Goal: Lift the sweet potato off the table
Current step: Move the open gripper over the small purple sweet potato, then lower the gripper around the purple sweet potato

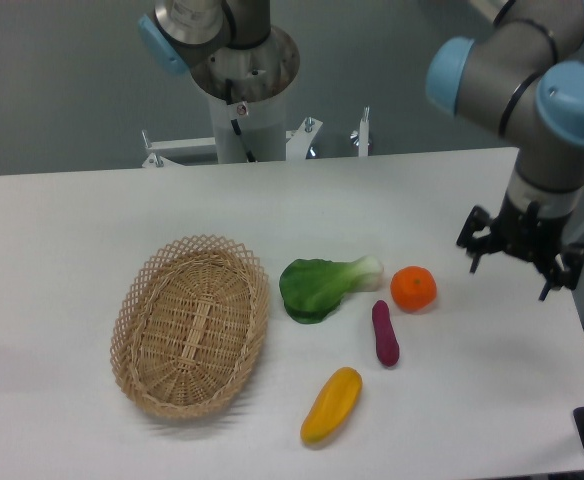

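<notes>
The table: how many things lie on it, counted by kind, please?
Baskets: 1, oval woven wicker basket
Vegetables: 3, dark purple sweet potato, yellow-orange elongated vegetable, green leafy bok choy
Fruits: 1, round orange fruit
Total: 5 on the white table

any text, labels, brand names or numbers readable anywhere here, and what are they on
None readable.
The sweet potato, orange fruit, yellow vegetable, leafy green and wicker basket carry no markings.
The table is plain white.
The arm and the gripper show no legible label.
</notes>
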You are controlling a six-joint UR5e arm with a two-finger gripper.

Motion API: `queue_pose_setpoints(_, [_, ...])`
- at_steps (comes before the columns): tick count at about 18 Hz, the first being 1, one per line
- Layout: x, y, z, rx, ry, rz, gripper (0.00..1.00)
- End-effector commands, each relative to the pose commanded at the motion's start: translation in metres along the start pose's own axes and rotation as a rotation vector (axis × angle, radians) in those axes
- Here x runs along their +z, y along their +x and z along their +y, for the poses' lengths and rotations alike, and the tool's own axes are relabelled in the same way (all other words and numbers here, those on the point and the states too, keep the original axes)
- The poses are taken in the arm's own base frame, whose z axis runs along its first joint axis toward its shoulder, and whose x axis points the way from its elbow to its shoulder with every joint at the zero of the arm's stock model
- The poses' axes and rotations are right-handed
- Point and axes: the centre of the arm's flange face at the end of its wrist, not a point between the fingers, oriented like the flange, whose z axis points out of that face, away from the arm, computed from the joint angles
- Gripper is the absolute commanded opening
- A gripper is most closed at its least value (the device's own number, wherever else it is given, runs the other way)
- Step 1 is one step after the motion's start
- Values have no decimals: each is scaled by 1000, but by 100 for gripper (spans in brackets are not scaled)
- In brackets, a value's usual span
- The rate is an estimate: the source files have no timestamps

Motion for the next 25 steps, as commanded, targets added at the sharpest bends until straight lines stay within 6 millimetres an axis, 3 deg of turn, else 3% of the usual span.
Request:
queue_pose_setpoints(6, [55, 38, -23, -120, 60, -72, 100])
queue_pose_setpoints(10, [87, 61, -13, -120, -2, -44, 100])
queue_pose_setpoints(12, [103, 81, -22, -79, -78, -62, 100])
queue_pose_setpoints(21, [123, 114, -38, -84, -88, -79, 100])
queue_pose_setpoints(25, [131, 118, -36, -84, -100, -71, 100])
